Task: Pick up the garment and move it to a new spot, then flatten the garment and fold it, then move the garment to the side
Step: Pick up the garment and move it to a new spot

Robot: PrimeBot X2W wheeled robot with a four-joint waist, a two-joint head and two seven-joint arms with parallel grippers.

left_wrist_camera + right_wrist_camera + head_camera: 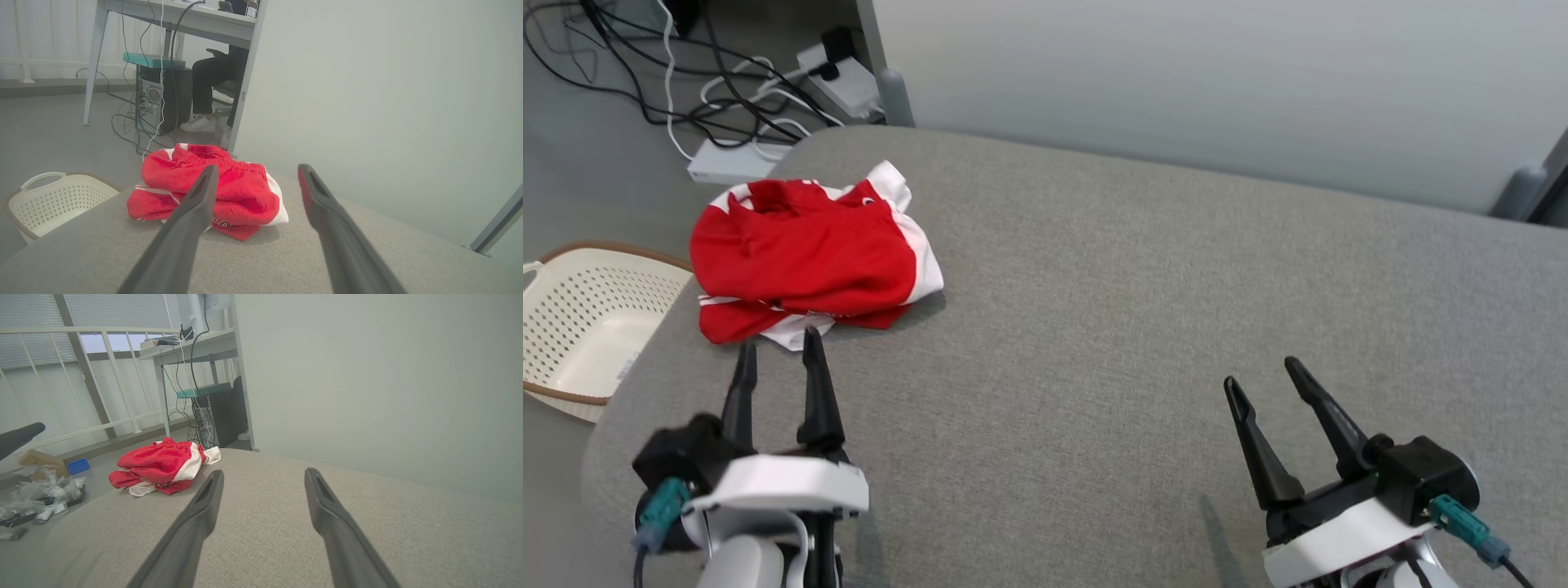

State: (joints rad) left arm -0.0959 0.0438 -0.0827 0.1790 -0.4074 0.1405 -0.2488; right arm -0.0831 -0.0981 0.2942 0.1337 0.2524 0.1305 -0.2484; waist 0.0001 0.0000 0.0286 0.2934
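Grey woven tabletop: wide cloth-covered surface beneath both arms.
Left gripper: lower left, dark fingers spread, holding nothing, tips at the garment's near edge.
Right gripper: lower right, fingers spread, empty, well apart from the garment.
Garment: red with white trim, crumpled at the tabletop's far left corner.
Basket: cream, perforated, on the floor left of the tabletop.
Cables: tangled on the floor beyond.
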